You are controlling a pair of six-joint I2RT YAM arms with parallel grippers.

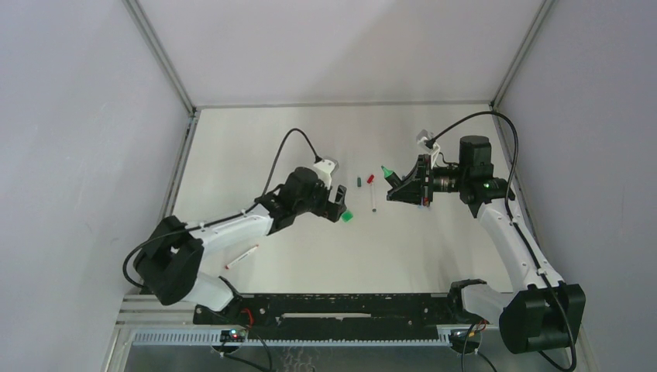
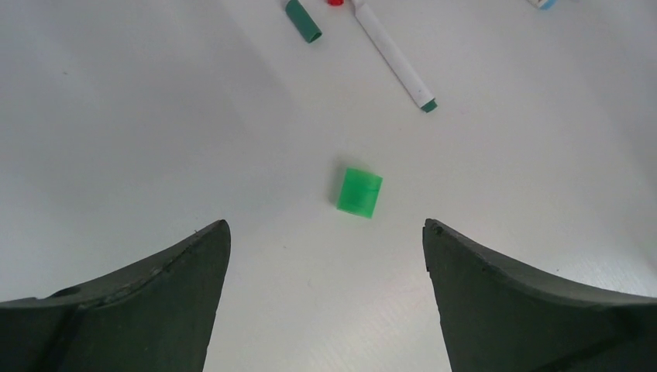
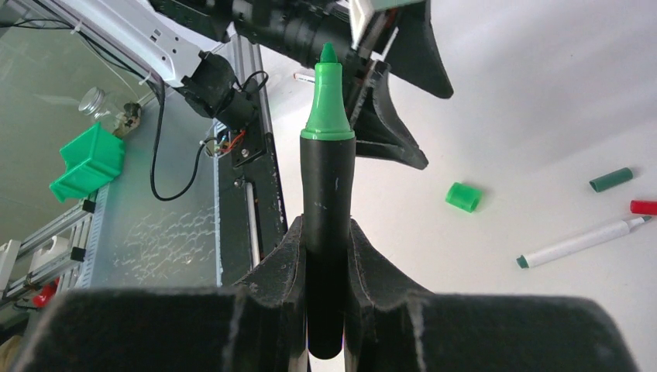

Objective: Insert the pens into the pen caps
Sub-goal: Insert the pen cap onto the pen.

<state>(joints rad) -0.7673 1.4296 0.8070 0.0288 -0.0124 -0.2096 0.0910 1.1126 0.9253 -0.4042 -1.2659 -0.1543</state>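
Far left on the table (image 1: 434,248), beside the left arm, lies one white pen with reddish ends (image 1: 242,256), well apart from the rest. The left gripper (image 2: 325,226) hangs with its jaws spread wide and nothing between them. The bright green cap (image 2: 359,192) lies on the table just ahead of the gap, touching neither finger. Farther right, close together, lie a dark green cap (image 1: 359,182), a red cap (image 1: 370,179) and a second white pen (image 1: 374,200). The right gripper (image 3: 328,229) is clamped on the black-barrelled pen (image 3: 328,178), whose green tip points toward the left gripper. The top view shows four pens and three caps.
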